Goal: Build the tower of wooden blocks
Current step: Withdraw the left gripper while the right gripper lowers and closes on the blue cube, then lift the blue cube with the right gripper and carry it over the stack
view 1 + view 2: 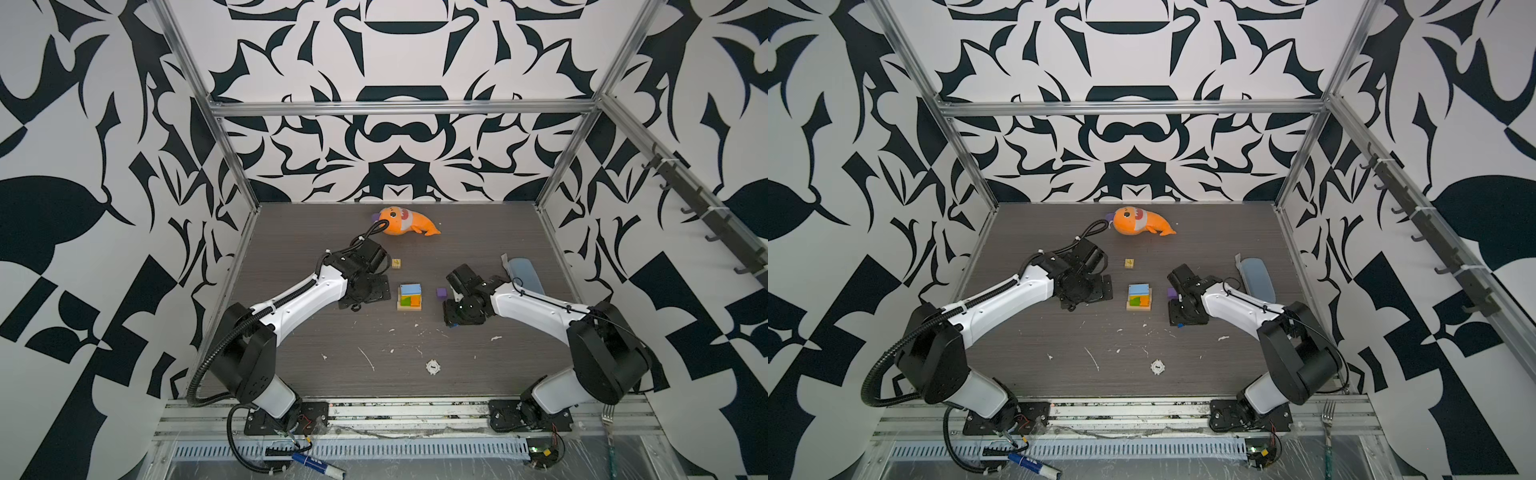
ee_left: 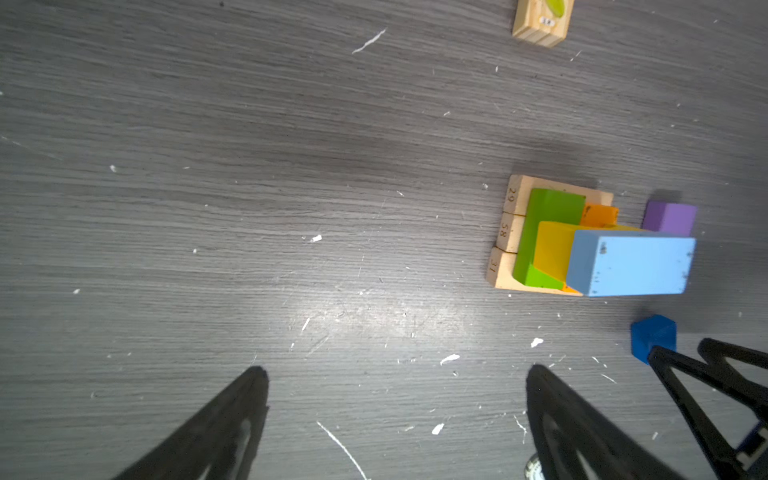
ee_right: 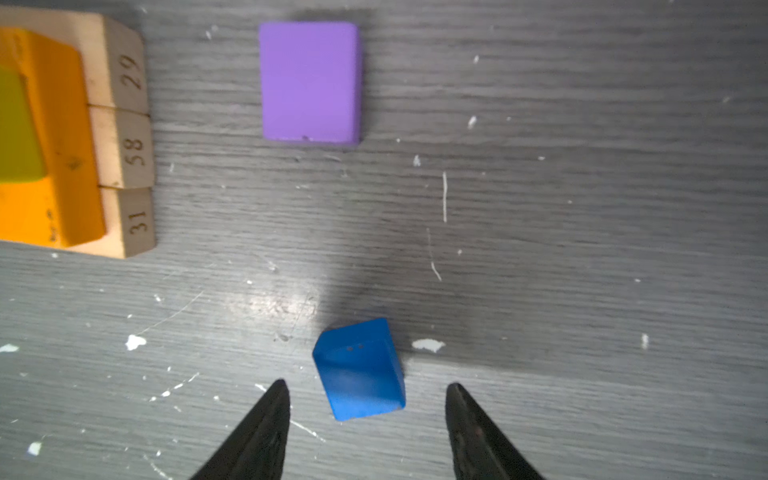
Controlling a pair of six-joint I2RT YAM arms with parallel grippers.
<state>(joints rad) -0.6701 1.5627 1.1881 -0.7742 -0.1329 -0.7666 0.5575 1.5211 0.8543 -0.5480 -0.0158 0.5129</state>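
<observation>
Item: blue cube [image 3: 359, 370], skewed, right of block tower [image 1: 409, 296]. Tool: right gripper [image 3: 368, 384], jaws apart, straddling it, no contact. We square wrist before closing. Idle: left gripper [image 2: 397, 369], wide apart.

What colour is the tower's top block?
Light blue top block, clearest in the left wrist view.

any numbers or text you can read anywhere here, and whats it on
"29": end of one outer tan bar.
"58": end of the middle tan bar.
"31": end of the other outer tan bar.
Sticker on the loose block: too blurred to read.
Mark on the white disc: too small to read.
</observation>
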